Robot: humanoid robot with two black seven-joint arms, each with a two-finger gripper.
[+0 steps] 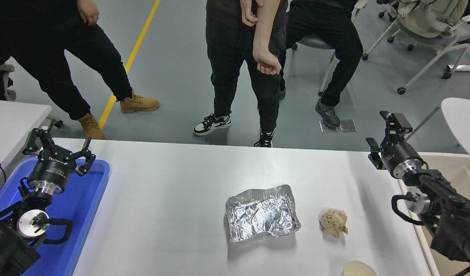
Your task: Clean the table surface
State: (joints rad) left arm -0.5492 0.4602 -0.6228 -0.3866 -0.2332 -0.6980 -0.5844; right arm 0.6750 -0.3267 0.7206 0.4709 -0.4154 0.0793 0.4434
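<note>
Right gripper (386, 128) hangs spread and empty at 3 o'clock, off the table (162, 199), foil (261, 213) and paper wad (334, 222) uncollected; left gripper (58, 147) parked spread at 9 o'clock.

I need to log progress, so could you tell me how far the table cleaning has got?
Nothing looks cleared yet. The foil sheet, the crumpled brown paper and a cup lie on the table surface. Neither the left claw nor the right claw holds anything.

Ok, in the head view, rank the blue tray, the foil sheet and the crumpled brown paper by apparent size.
1. Blue tray, largest, though partly hidden by the left arm.
2. Foil sheet.
3. Crumpled brown paper, clearly smallest.
</note>
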